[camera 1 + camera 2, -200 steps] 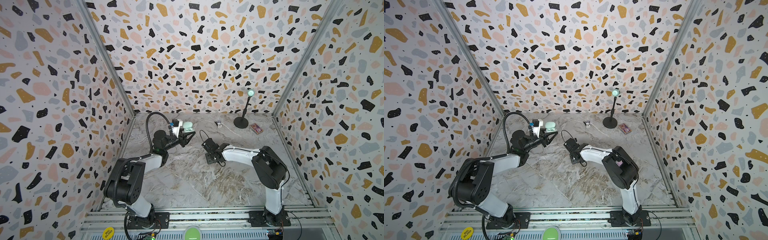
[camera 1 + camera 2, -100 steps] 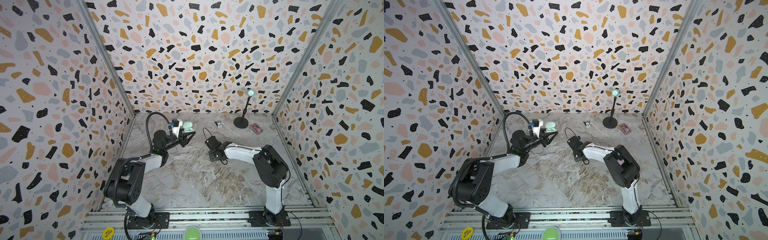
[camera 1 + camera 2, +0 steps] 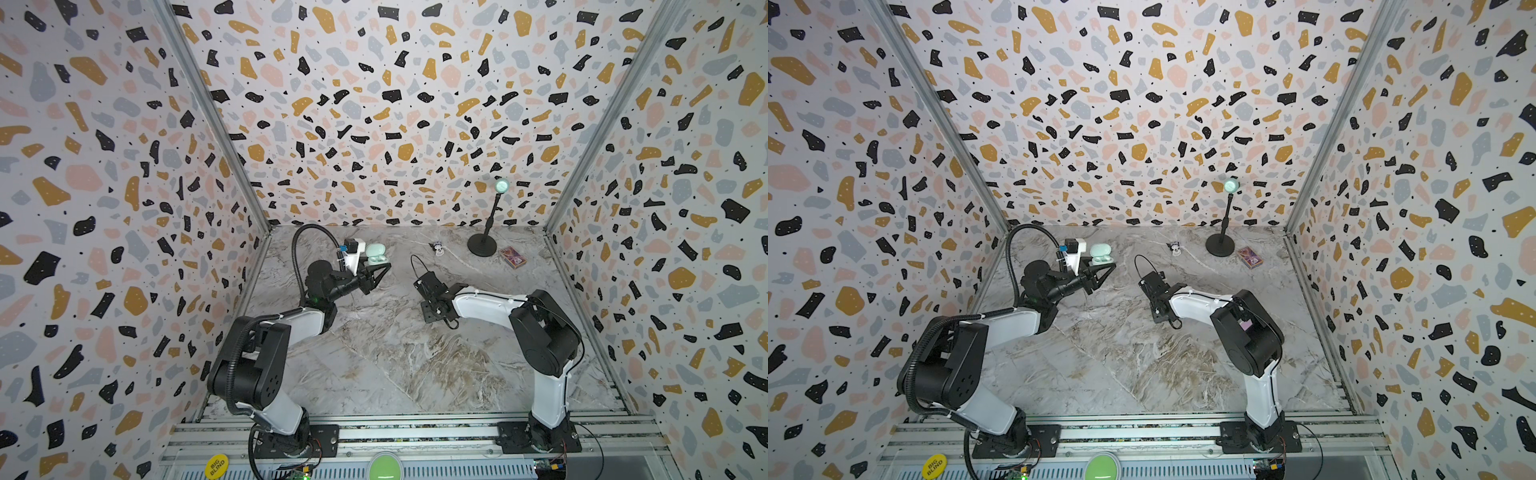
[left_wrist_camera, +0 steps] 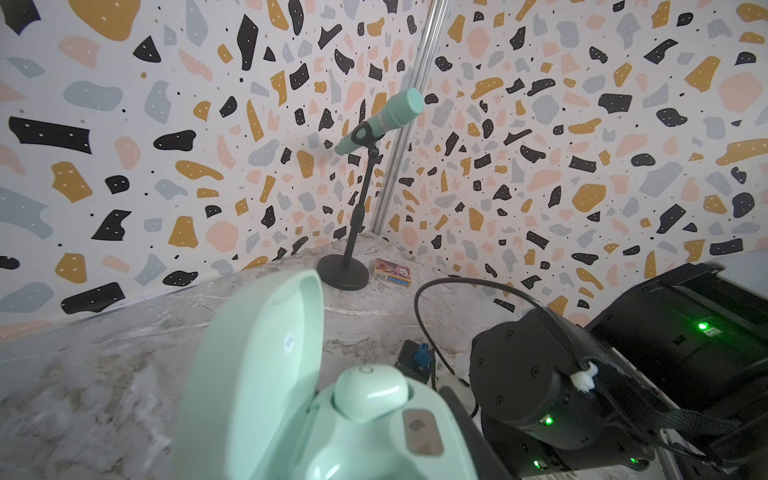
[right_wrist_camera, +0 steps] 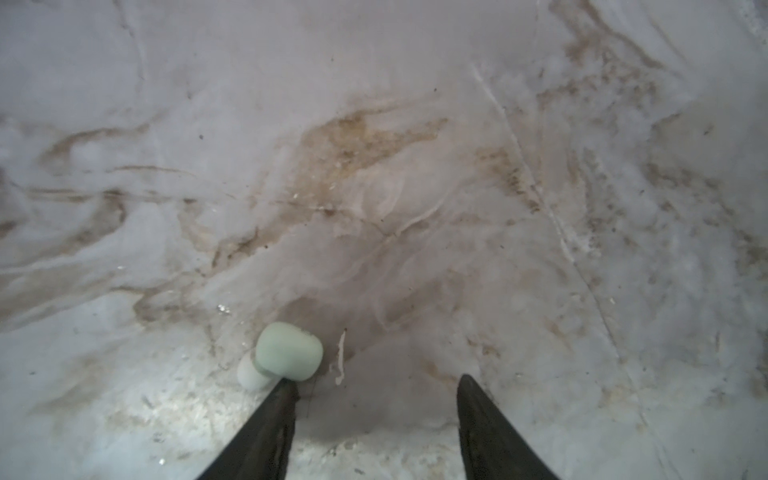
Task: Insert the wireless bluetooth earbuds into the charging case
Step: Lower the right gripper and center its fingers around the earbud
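My left end effector (image 3: 380,272) pinches the open mint case (image 4: 332,436) raised above the bench (image 5: 374,166), one earbud (image 4: 371,397) seated inside. My right end effector (image 5: 376,380) stands spread low over the bench, a second earbud (image 5: 289,351) touching one fingertip (image 5: 284,392).

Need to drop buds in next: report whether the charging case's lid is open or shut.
Open. In the left wrist view the lid of the charging case stands raised off its base, one mint earbud seated inside.
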Robot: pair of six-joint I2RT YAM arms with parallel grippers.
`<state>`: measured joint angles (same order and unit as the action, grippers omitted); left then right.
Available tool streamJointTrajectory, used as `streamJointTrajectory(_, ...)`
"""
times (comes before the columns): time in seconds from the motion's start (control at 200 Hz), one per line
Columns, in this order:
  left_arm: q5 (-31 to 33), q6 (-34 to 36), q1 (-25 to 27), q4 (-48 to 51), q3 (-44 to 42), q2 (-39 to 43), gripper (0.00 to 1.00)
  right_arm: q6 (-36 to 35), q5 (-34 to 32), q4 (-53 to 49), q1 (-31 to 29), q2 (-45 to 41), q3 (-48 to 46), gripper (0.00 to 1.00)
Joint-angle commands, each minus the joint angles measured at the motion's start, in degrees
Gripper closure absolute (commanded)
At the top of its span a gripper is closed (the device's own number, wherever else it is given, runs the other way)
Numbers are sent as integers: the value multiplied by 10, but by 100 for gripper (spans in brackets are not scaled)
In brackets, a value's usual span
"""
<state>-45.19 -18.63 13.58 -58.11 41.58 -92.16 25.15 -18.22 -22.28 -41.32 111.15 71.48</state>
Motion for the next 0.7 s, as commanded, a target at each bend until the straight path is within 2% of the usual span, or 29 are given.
streamJointTrajectory(0.0, -12, 6, 2, -26, 6, -1, 95, -7, 2, -26, 6, -9, -8, 38)
streamJointTrajectory(0.355, -13, 8, 2, -22, 5, 0, 95, 1, 23, -7, 26, -26, -36, 38)
streamJointTrajectory(0.696, -12, 11, 3, -18, 5, 0, 95, -13, 40, 4, 35, -6, -11, 38)
